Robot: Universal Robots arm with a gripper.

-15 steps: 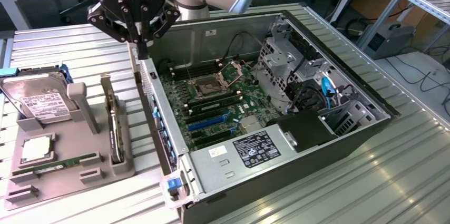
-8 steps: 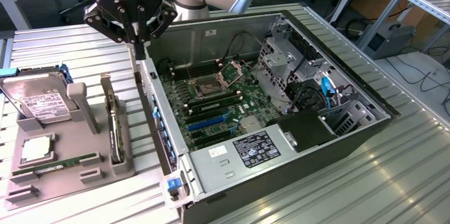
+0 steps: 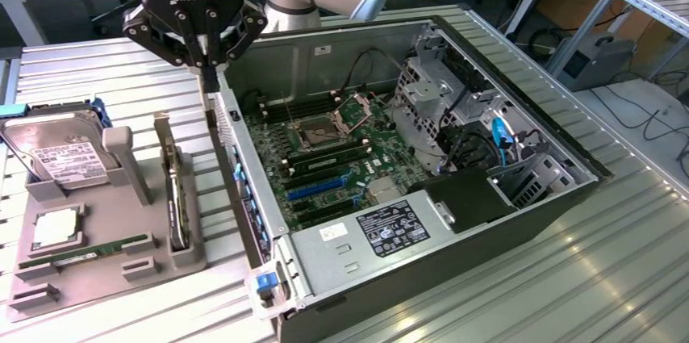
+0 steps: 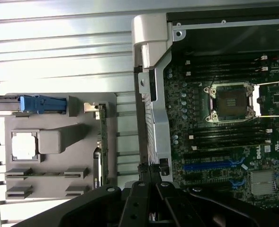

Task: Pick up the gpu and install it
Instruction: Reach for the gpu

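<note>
Open black-and-silver desktop computer case (image 3: pixel 323 44) lies on a slatted metal table (image 3: pixel 603 278), with a grey plastic parts holder (image 3: pixel 129 165) alongside. The black robot gripper (image 3: pixel 208 64) hovers over the case wall nearest the holder, its fingers closed on nothing. The thin dark gpu card (image 3: pixel 171 198) stands edge-up in the holder, unpicked. Grasping it likely calls for parted fingers aligned over its top edge.

The gpu (image 3: pixel 173 198) stands edge-on — faces unseen — the hard drive (image 3: pixel 60 156) partly sunk in the holder (image 3: pixel 134 164).

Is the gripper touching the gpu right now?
Apart. The exterior view shows the gripper over the case's rear wall, the gpu standing in the gray holder with clear gap between.
</note>
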